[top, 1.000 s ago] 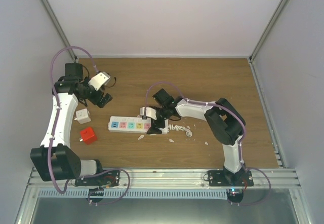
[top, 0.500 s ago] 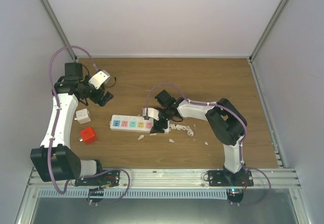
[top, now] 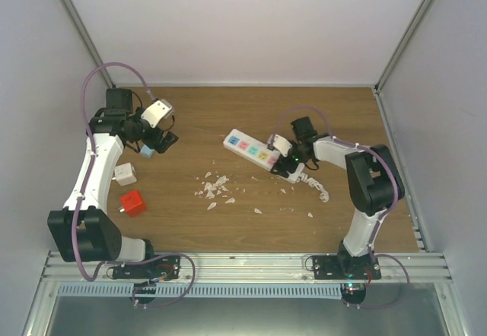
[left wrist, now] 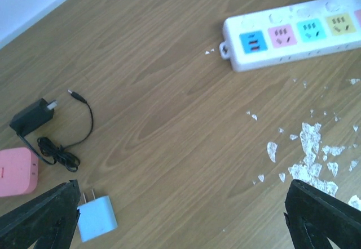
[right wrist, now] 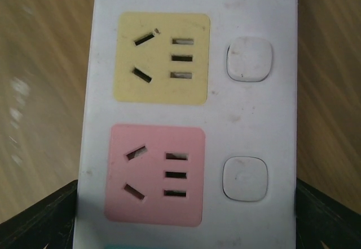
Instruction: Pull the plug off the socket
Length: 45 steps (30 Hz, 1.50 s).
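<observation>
White power strip [top: 249, 147]: it lay slantwise on the wooden table [top: 228, 108], right of centre, with its coiled cord [top: 316, 186] trailing off toward the near right
Right gripper [right wrist: 185, 218]: you had its fingers set against both long edges of the strip near the cord end, so it read as clamped across the strip's width
Left gripper [left wrist: 180, 221]: you had it spread wide and holding nothing, hovering at the far left over a light-blue plug [left wrist: 97, 219] that lay on the wood with its prongs bare, just beside one fingertip
Step in hand: every outlet you could see was empty, so I judged the plug already off and the strip still being moved to the right, with the letting go to come after
Next move: it called for you to keep the right jaws shut and carry the strip on toward the right edge of the table, and only then open them
Top view alone: it gave you both arms, the cord, and a white cube [top: 124, 173] and a red cube [top: 133, 202] near the left arm, but it hid the outlets under the right gripper
Left wrist alone: it showed you a pink box [left wrist: 17, 172] and a black adapter [left wrist: 31, 118] with its thin lead, the strip's far-end outlets all empty, and white flakes [left wrist: 313, 147] scattered on the wood
Right wrist alone: it showed you the yellow and pink outlets close up, their slots bare, with a round button beside each; the outlet at the bottom edge was cut off, so you could not tell whether it was empty
</observation>
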{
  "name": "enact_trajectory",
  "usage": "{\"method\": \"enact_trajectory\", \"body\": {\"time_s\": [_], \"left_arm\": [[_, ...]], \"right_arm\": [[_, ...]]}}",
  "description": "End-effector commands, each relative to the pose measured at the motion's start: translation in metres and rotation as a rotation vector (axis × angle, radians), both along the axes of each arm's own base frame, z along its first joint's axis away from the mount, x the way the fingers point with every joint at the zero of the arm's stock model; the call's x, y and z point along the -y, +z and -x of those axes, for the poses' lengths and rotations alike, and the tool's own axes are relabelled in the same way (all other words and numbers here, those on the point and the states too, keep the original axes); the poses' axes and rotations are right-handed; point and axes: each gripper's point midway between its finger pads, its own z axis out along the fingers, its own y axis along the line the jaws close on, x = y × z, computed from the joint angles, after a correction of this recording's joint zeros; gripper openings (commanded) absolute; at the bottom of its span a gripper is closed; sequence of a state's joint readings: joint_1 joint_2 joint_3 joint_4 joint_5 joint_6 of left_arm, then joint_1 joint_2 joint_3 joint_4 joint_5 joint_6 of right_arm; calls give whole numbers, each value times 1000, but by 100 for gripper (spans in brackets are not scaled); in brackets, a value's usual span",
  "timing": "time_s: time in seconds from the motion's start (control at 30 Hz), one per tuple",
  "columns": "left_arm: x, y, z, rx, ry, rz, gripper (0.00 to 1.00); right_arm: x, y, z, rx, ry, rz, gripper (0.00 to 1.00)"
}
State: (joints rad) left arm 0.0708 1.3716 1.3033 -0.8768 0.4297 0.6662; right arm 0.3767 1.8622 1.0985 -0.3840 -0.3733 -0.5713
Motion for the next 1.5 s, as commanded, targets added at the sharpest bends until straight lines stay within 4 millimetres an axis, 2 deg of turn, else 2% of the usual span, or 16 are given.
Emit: {"method": "enact_trajectory", "body": {"time_s": [0.0,0.33,0.47,0.57,0.67,0.77,0.97,1.07,1.3,1.47], "left_arm": [[8,21,-22,88,-10,23,99],[21,20,-43,96,-20,29,99],[21,22,-51,99,6,44,99],[21,21,-57,79,29,64,99],[21,20,-63,52,51,87,99],[23,21,-65,39,57,108,99],[27,25,-68,33,61,145,99],[30,25,-67,16,55,162,99],[34,36,-70,-42,59,198,99],[28,59,-78,-36,99,257,99]], "right_arm": [[66,-1,-9,4,-156,78,65],[188,1,-37,-8,-621,73,63],[218,5,-43,-5,-781,61,63],[230,7,-45,-2,-862,60,64],[239,10,-46,0,-923,63,66],[244,12,-45,3,-956,59,75],[242,27,-45,15,-975,19,97],[238,42,-49,37,-966,-13,100],[226,103,-66,143,-869,-93,100],[218,169,-79,275,-781,-149,100]]}}
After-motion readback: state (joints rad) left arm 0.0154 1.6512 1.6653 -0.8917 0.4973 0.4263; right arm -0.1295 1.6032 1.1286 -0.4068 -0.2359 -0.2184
